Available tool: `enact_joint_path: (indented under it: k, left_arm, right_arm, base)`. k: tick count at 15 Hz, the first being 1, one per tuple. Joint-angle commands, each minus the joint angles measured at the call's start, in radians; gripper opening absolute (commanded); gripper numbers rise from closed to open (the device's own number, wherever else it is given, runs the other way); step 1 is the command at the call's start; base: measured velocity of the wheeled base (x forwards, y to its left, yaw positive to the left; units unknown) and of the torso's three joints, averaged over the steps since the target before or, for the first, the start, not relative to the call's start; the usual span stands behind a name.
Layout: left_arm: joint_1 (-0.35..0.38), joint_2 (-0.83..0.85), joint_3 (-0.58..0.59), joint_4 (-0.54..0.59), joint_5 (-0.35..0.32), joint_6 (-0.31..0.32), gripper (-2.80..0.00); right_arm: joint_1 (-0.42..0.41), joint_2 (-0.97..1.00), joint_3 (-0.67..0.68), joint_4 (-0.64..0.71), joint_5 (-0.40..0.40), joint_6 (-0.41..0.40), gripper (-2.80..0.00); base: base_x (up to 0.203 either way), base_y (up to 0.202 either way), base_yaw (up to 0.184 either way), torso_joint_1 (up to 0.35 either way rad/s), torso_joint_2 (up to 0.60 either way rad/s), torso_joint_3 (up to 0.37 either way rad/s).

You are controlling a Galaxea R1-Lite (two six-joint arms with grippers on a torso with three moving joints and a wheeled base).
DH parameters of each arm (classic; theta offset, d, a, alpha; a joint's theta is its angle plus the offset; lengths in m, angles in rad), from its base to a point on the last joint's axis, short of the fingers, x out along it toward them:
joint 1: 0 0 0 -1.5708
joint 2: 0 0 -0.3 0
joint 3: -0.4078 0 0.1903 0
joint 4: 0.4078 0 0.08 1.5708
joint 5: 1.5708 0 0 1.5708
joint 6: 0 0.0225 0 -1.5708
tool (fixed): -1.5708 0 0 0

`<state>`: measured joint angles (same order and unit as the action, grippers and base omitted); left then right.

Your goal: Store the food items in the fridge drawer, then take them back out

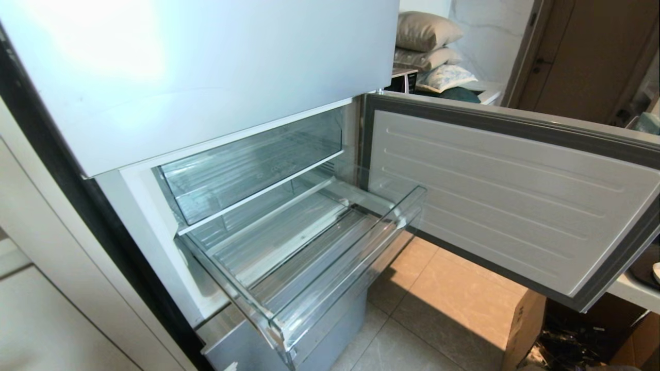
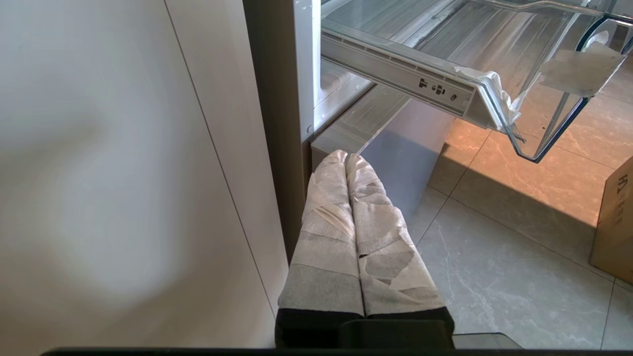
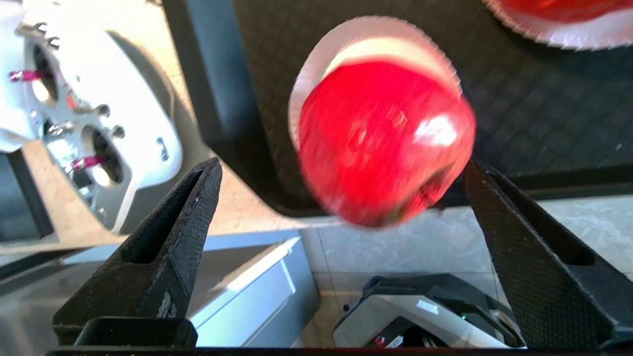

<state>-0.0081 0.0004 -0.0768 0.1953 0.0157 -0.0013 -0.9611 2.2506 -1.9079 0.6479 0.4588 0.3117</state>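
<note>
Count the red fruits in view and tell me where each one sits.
2. The red apple sits on a white paper liner on the dark tray, ahead of the open right gripper. A second red fruit is cut off at the frame's edge.

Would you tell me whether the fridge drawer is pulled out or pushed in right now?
Pulled out. In the head view the fridge drawer juts well past the cabinet front over the floor tiles, beside the open door, with nothing visible inside it.
</note>
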Motion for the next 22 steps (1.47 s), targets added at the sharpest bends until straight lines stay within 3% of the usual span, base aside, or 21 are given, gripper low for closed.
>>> enact_joint_path:
  k: [1, 22]
  left_arm:
    - [0.000, 0.000, 0.000, 0.001, 0.001, 0.000, -2.80]
    - [0.000, 0.000, 0.000, 0.001, 0.000, 0.000, -2.80]
  right_arm:
    - [0.000, -0.039, 0.024, 0.004, 0.006, 0.001, 0.00]
    - [0.002, 0.018, -0.026, -0.036, 0.101, 0.010, 0.00]
  base:
    - [0.000, 0.000, 0.000, 0.000, 0.00, 0.000]
    - [0.000, 0.000, 0.000, 0.000, 0.00, 0.000]
